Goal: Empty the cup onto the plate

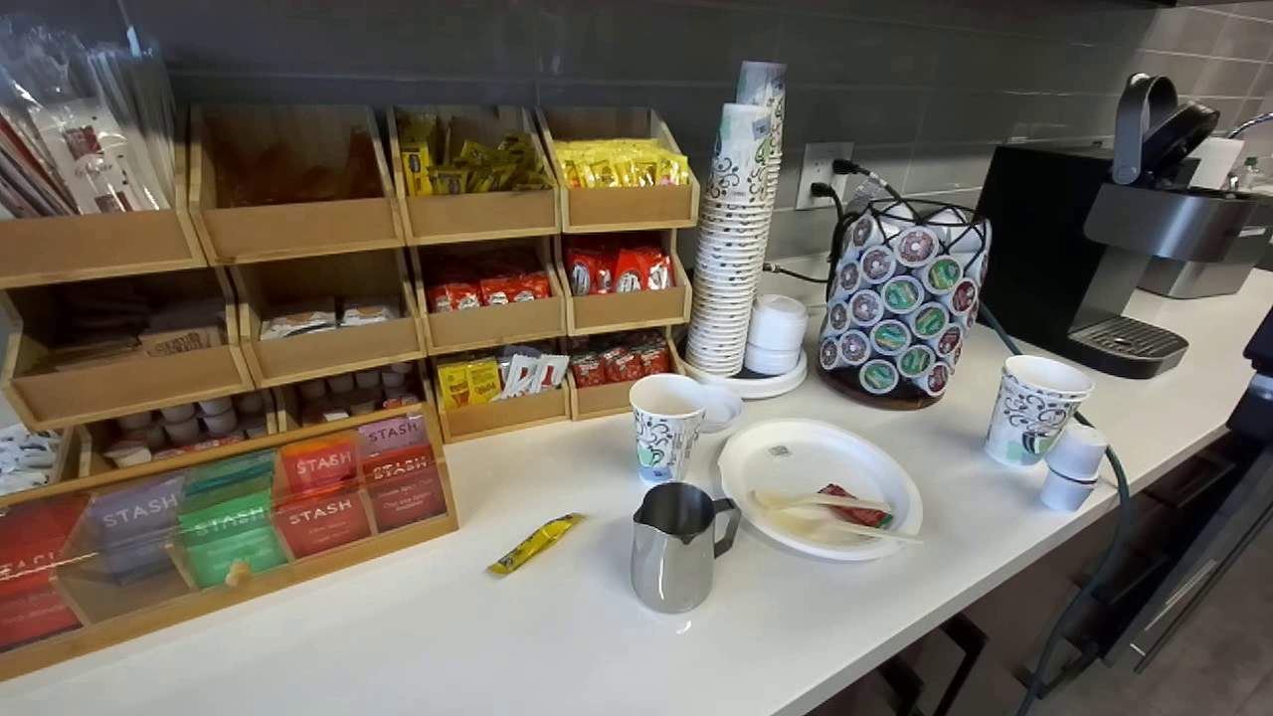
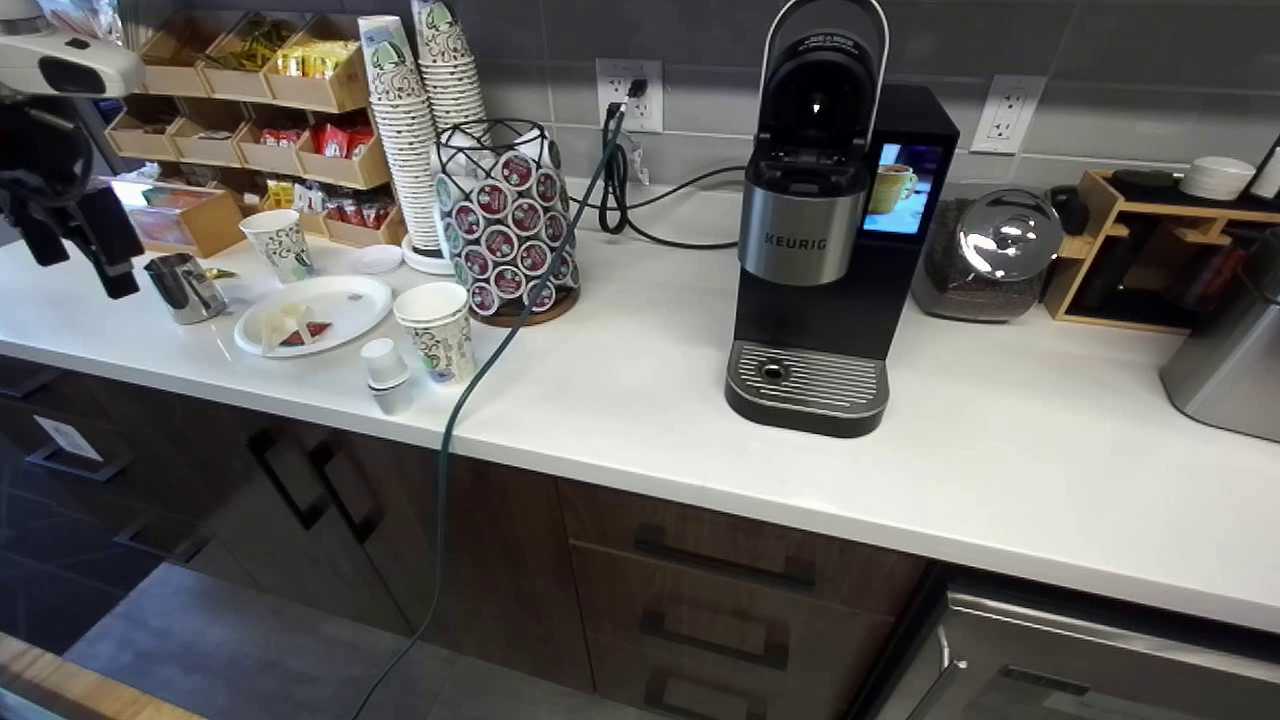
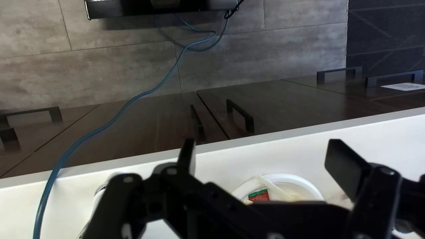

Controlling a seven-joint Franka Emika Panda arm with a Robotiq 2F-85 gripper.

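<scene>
A patterned white paper cup (image 1: 664, 438) stands upright beside the plate; it also shows in an exterior view (image 2: 280, 248). Two similar cups (image 1: 1024, 418), nested together, stand upright across the plate, also seen in an exterior view (image 2: 445, 345). The round white plate (image 1: 845, 459) holds a red packet (image 1: 857, 507) and pale cutlery (image 1: 825, 500). The plate shows partly in the wrist view (image 3: 295, 179), its rest hidden behind the gripper body. My gripper (image 2: 83, 272) is open and empty, above the counter near the pitcher; its spread fingers show in the wrist view (image 3: 262, 142).
A steel pitcher (image 1: 673, 562) stands in front of the cup, near a yellow packet (image 1: 537, 544). Small white cups (image 1: 1074, 465) stand by the nested cups. Tall cup stacks (image 1: 734, 259), a pod basket (image 1: 900, 308), wooden bins (image 1: 328, 229), a coffee machine (image 2: 805, 240) and a cable (image 2: 450, 450) are around.
</scene>
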